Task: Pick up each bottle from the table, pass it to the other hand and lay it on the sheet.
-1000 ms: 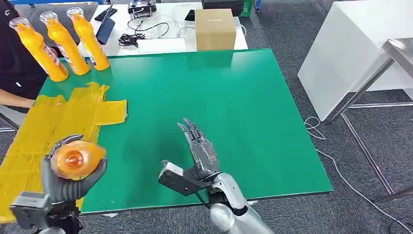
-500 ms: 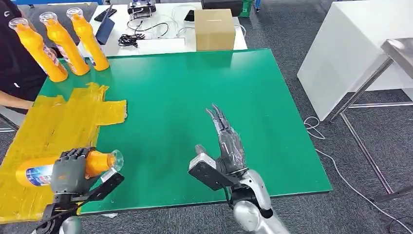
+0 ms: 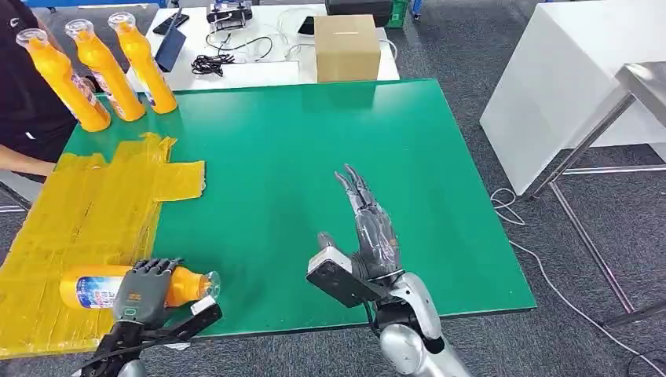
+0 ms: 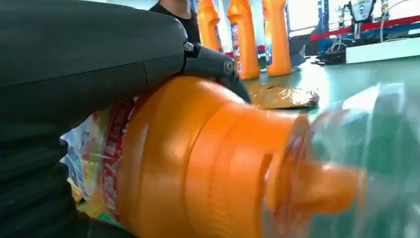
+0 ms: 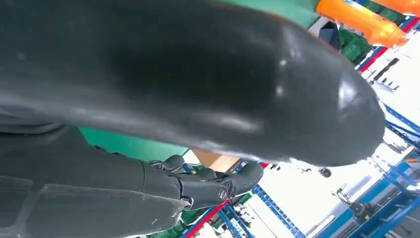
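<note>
An orange bottle (image 3: 90, 287) with a clear cap is held on its side above the near edge of the yellow sheet (image 3: 86, 204), its neck pointing right over the green table (image 3: 283, 141). My left hand (image 3: 145, 290) grips it around the shoulder; in the left wrist view the dark fingers (image 4: 79, 64) wrap over the orange body (image 4: 198, 163). My right hand (image 3: 366, 228) hovers over the table's near middle, fingers straight and apart, holding nothing. Three more orange bottles (image 3: 102, 71) stand upright at the table's far left corner.
A person in black (image 3: 23, 118) stands at the left edge beside the sheet. Behind the green table a white table carries a cardboard box (image 3: 346, 47), cables and devices. A white bench (image 3: 565, 86) and a metal frame stand to the right.
My left hand has turned the bottle from cap-toward-me to sideways and lowered it toward the sheet's near edge. My right hand drew away to the right, then stayed put.
</note>
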Robot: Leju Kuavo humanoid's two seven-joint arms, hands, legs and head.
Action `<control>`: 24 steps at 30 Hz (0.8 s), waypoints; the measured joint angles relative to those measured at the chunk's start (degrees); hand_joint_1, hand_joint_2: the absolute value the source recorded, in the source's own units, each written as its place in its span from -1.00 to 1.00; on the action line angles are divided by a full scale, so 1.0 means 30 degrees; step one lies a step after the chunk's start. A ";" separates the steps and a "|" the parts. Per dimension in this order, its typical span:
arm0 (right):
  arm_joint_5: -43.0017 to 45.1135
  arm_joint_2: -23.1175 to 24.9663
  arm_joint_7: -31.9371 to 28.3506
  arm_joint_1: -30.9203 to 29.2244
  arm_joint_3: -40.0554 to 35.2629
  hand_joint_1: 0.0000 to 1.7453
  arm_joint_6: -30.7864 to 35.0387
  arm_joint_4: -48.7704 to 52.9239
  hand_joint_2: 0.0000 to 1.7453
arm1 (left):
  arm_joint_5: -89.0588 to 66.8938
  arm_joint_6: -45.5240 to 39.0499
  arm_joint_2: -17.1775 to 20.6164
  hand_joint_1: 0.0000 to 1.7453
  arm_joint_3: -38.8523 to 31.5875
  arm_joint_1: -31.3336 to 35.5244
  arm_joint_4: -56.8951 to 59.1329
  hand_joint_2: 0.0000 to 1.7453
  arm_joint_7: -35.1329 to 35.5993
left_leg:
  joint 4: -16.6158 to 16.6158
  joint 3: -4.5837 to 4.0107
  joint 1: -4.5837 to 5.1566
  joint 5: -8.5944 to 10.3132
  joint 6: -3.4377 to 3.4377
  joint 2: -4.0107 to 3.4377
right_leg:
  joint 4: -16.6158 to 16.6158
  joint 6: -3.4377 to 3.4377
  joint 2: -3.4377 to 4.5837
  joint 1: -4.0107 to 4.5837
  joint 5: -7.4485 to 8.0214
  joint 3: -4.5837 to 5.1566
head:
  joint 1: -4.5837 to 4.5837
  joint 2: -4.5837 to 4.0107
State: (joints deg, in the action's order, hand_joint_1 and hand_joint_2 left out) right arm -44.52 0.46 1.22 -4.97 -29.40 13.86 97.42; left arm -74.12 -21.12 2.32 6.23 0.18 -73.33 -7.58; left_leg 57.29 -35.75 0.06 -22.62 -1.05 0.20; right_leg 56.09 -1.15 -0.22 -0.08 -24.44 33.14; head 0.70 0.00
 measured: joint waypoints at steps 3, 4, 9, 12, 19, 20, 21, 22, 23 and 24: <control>-0.0138 0.0007 0.0044 0.0152 0.0044 -1.00 0.0000 0.0058 -1.00 | 0.0131 -0.0284 -0.0007 -1.00 0.0022 0.0003 0.0051 -1.00 0.0254 | 0.0000 0.0001 0.0000 0.0000 0.0000 -0.0003 | 0.0000 0.0000 0.0002 0.0000 0.0000 0.0002 | 0.0000 0.0000; -0.0153 0.0007 0.0044 0.0212 0.0058 -1.00 0.0000 0.0087 -1.00 | 0.0131 -0.0407 -0.0015 -1.00 0.0044 0.0002 0.0051 -1.00 0.0377 | 0.0001 0.0000 0.0000 0.0000 0.0000 -0.0002 | 0.0000 0.0000 0.0001 0.0000 0.0000 0.0002 | 0.0001 0.0000; -0.0211 0.0007 0.0051 0.0349 0.0109 -1.00 -0.0022 0.0160 -1.00 | -0.0196 -0.1368 -0.0088 -1.00 0.0066 -0.0002 -0.0014 -1.00 0.0894 | 0.0001 -0.0004 0.0001 -0.0001 -0.0001 -0.0002 | 0.0000 -0.0001 0.0001 -0.0001 0.0000 0.0002 | 0.0007 0.0000; -0.0218 0.0007 0.0051 0.0386 0.0116 -1.00 -0.0022 0.0160 -1.00 | -0.0386 -0.1981 -0.0174 -1.00 0.0058 -0.0002 -0.0160 -1.00 0.1172 | 0.0000 -0.0004 0.0001 -0.0001 -0.0001 0.0000 | 0.0000 0.0000 0.0000 -0.0001 0.0000 0.0000 | 0.0000 0.0000; -0.0226 0.0007 0.0058 0.0524 0.0124 -1.00 0.0014 0.0160 -1.00 | 0.0454 -0.4854 -0.0642 -1.00 -0.0372 -0.0083 -0.0751 -1.00 0.0680 | 0.0000 -0.0003 0.0000 0.0000 0.0000 0.0001 | 0.0001 0.0000 -0.0001 0.0001 0.0000 -0.0002 | 0.0000 0.0000; -0.0240 0.0007 0.0051 0.0573 0.0124 -1.00 0.0037 0.0160 -1.00 | 0.1126 -0.5379 -0.0800 -1.00 -0.0538 -0.0119 -0.0934 -1.00 0.0340 | 0.0001 -0.0002 0.0000 0.0000 0.0000 0.0001 | 0.0001 0.0000 0.0000 0.0000 0.0000 -0.0001 | 0.0000 0.0000; -0.0247 0.0015 0.0029 0.0676 0.0131 -1.00 0.0153 0.0160 -1.00 | 0.2592 -0.5661 -0.0992 -1.00 -0.0693 -0.0189 -0.1255 -1.00 -0.0565 | 0.0001 -0.0003 0.0000 0.0000 -0.0001 0.0001 | 0.0001 0.0000 0.0000 0.0000 0.0000 -0.0001 | 0.0000 0.0000; -0.0248 0.0022 -0.0079 0.0838 0.0167 -1.00 0.0399 0.0160 -1.00 | 0.4956 -0.5640 -0.1291 -1.00 -0.0902 -0.0339 -0.1745 -1.00 -0.1958 | 0.0001 -0.0003 0.0000 -0.0001 -0.0001 0.0001 | 0.0000 -0.0001 0.0000 0.0000 0.0000 0.0000 | 0.0000 0.0000; -0.0255 0.0036 -0.0307 0.1082 0.0219 -1.00 0.0708 0.0168 -1.00 | 0.7948 -0.5170 -0.1568 -1.00 -0.1064 -0.0502 -0.2298 -1.00 -0.3314 | 0.0002 -0.0005 0.0002 -0.0002 -0.0001 0.0003 | -0.0001 -0.0001 -0.0001 -0.0001 -0.0001 0.0001 | 0.0007 0.0000; -0.0255 0.0036 -0.0716 0.1349 0.0299 -1.00 0.1160 0.0219 -1.00 | 1.1195 -0.4046 -0.1946 -1.00 -0.1181 -0.0664 -0.2947 -1.00 -0.4500 | 0.0003 -0.0007 0.0007 -0.0003 -0.0003 0.0009 | -0.0002 -0.0002 -0.0004 -0.0001 -0.0002 0.0001 | 0.0000 0.0000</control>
State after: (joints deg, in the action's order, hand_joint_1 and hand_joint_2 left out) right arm -45.29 0.57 -0.92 -0.93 -28.50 17.34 98.07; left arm -40.53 -33.25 -3.52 2.69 -1.81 -82.17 -21.08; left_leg 57.30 -35.77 0.08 -22.63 -1.06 0.22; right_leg 56.09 -1.16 -0.23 -0.09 -24.45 33.15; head 0.70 0.00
